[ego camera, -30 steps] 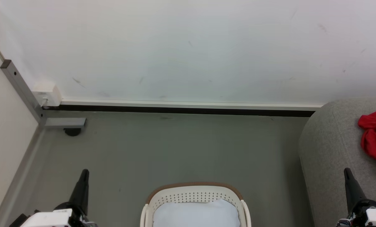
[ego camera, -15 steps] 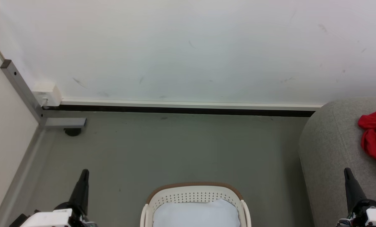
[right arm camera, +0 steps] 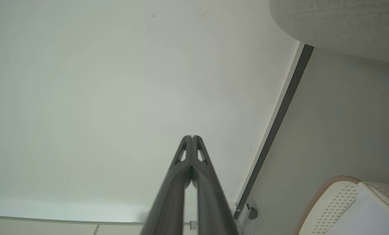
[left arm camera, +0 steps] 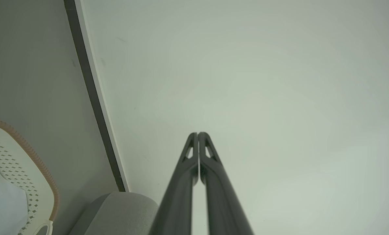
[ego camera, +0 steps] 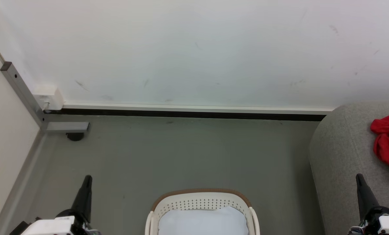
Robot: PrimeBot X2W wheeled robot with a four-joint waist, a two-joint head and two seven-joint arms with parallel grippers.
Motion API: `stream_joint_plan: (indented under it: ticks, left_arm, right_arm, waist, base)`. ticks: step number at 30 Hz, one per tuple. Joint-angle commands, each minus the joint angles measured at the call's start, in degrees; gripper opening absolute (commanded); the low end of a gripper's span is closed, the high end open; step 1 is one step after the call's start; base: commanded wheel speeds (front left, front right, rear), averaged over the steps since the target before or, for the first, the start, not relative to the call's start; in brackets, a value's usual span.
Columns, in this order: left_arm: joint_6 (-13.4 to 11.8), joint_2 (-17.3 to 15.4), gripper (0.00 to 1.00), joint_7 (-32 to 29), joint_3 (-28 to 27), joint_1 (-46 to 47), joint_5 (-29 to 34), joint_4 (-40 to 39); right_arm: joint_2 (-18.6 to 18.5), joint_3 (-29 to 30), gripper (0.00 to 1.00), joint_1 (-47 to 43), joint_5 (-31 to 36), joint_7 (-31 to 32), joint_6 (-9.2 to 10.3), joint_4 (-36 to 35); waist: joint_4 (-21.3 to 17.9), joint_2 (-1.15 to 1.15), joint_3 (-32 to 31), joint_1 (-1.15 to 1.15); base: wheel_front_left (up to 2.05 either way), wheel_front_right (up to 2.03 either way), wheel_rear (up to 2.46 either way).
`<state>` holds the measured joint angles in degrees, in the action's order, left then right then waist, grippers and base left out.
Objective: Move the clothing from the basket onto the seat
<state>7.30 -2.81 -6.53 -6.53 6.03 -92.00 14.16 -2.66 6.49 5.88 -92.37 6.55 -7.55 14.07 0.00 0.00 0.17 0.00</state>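
Note:
The red clothing [ego camera: 388,142] lies bunched on the grey seat [ego camera: 341,153] at the right edge of the head view. The cream basket [ego camera: 201,200] with a brown rim stands on the floor at bottom centre, holding a plain pale blue-white pad [ego camera: 202,222]. My left gripper [ego camera: 87,179] rests at lower left, shut and empty, fingertips together [left arm camera: 197,134]. My right gripper [ego camera: 358,176] rests at lower right beside the seat, also shut and empty [right arm camera: 192,137]. Basket [left arm camera: 24,169] and seat [left arm camera: 122,212] appear in the left wrist view, seat [right arm camera: 338,23] and basket [right arm camera: 338,199] in the right.
A white wall [ego camera: 194,52] with a dark skirting strip [ego camera: 188,114] runs behind grey floor [ego camera: 181,153]. A grey metal frame post [ego camera: 21,91] with a white box [ego camera: 49,96] and a caster [ego camera: 74,136] stands at the left.

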Motion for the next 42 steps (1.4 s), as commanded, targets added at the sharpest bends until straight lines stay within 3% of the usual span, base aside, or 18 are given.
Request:
stream_joint_plan:
  ticks: [1, 42]
  left_arm:
    - [0.35, -0.12, 0.00, -0.24, -0.11, 0.55, -0.74, -0.14]
    - [0.35, -0.12, 0.00, -0.22, -0.11, 0.54, -0.76, -0.14]
  right_arm:
    - [-0.40, 0.22, 0.00, 0.70, -0.09, 0.17, 0.12, -0.23]
    - [-0.40, 0.21, 0.00, 0.70, -0.10, 0.16, 0.12, -0.23]
  waist:
    - [0.00, 0.00, 0.00, 0.00]
    - [0.00, 0.00, 0.00, 0.00]
  base:
    - [0.00, 0.00, 0.00]
    - [0.00, 0.00, 0.00]
